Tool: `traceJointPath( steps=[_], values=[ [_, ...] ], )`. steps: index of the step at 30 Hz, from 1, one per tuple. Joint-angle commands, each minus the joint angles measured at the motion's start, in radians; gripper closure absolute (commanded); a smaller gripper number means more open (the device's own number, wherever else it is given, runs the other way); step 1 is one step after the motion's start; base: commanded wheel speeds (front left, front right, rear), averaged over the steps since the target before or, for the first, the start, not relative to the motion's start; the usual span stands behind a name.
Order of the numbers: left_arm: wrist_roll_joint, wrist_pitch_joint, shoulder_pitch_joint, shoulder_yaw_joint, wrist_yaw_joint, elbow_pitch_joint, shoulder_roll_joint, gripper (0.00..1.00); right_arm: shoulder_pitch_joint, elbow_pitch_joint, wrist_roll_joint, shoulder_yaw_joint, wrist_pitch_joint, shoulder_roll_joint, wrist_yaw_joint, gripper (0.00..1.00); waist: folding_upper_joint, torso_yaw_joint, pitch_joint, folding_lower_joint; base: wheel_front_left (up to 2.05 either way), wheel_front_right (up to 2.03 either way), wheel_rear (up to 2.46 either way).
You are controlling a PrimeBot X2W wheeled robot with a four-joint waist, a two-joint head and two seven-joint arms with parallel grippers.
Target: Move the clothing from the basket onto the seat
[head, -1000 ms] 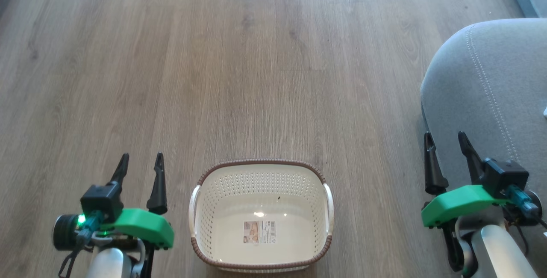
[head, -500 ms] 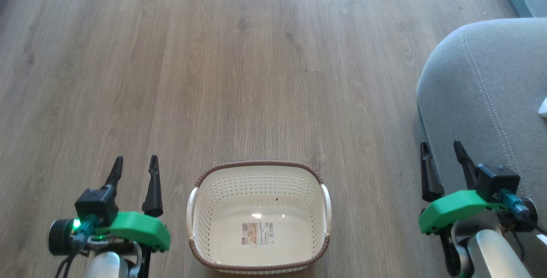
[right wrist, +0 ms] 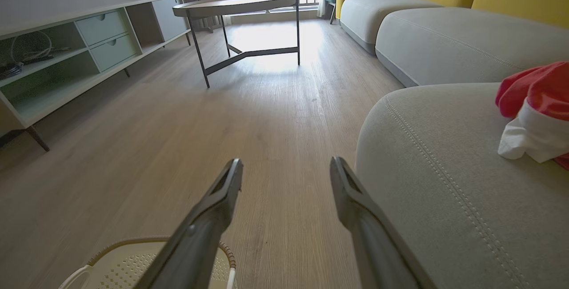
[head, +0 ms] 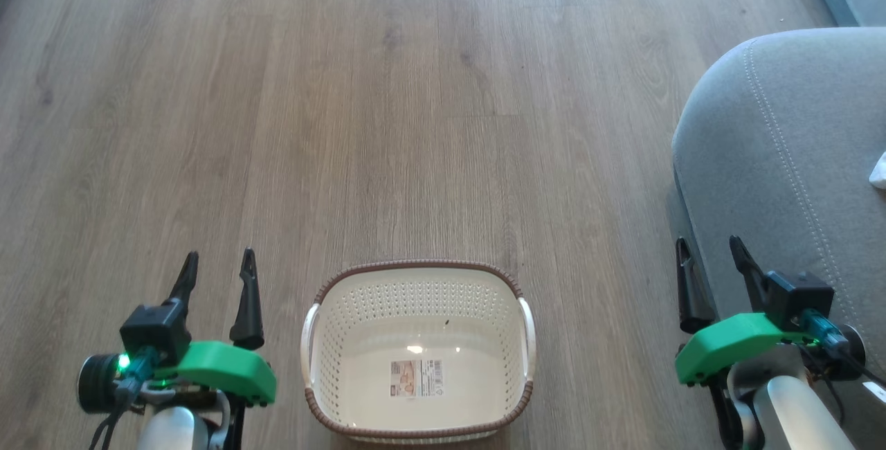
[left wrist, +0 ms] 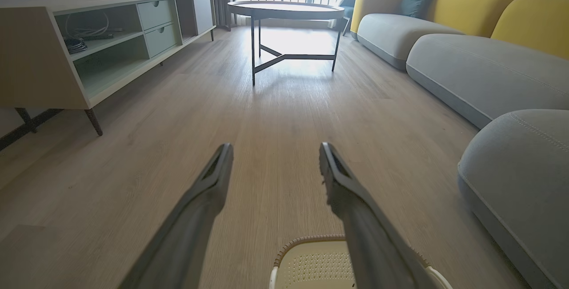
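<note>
**A:** How much room is there around the basket?

**B:** Plenty. The basket [head: 419, 264] stands on the wooden floor [head: 346, 124] between the two arms. Bare boards stretch far ahead of it. On the right, the seat [head: 761, 159] bounds the floor with its rounded corner.

**A:** And the grippers?

**B:** The left gripper [head: 219, 256] hovers just left of the basket. The right gripper [head: 709, 242] is over the seat's floor-side edge. Both are spread wide, grasping nothing.

**A:** Where is the clothing?

**B:** The clothing [right wrist: 538, 89] lies on the seat, well apart from the basket. It is red with a white panel. The frame edge cuts it off, so I cannot tell how many pieces there are.

**A:** Any writing?

**B:** A label [head: 417, 376] on the basket's bottom, with print too small to read.
</note>
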Motion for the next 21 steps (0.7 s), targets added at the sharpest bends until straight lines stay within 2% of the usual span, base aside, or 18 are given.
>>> traceJointPath(
  steps=[1, 4, 5, 10, 21],
  values=[
    [0.001, -0.005, -0.033, 0.026, 0.007, -0.034, 0.003, 0.0, -0.023, -0.028, -0.01, 0.019, -0.005, -0.003, 0.007, 0.0, 0.0, 0.001, 0.0, 0.0, 0.0, 0.0, 0.0],
    [-0.021, -0.005, -0.03, 0.025, -0.001, -0.031, 0.003, 0.0, -0.025, -0.031, -0.011, 0.019, -0.005, 0.0, 0.007, 0.0, 0.0, 0.003, -0.002, 0.0, 0.0, 0.0, 0.0],
    [-0.021, 0.0, 0.0, -0.001, -0.002, 0.006, 0.0, 1.0, 0.0, 0.002, 0.001, 0.0, 0.0, 0.0, 0.0, 1.0, 0.0, 0.002, -0.002, 0.0, 0.0, 0.0, 0.0],
    [-0.027, 0.003, 0.038, 0.001, -0.002, 0.083, -0.001, 1.0, 0.034, 0.072, 0.006, 0.009, 0.002, 0.005, 0.0, 1.0, 0.0, 0.002, -0.002, 0.0, 0.0, 0.0, 0.0],
    [-0.155, 0.037, 0.028, 0.015, -0.01, 0.075, -0.001, 1.0, 0.031, 0.059, 0.123, -0.01, 0.035, 0.011, 0.001, 1.0, 0.0, 0.002, -0.002, 0.0, 0.0, 0.0, 0.0]
  ],
)
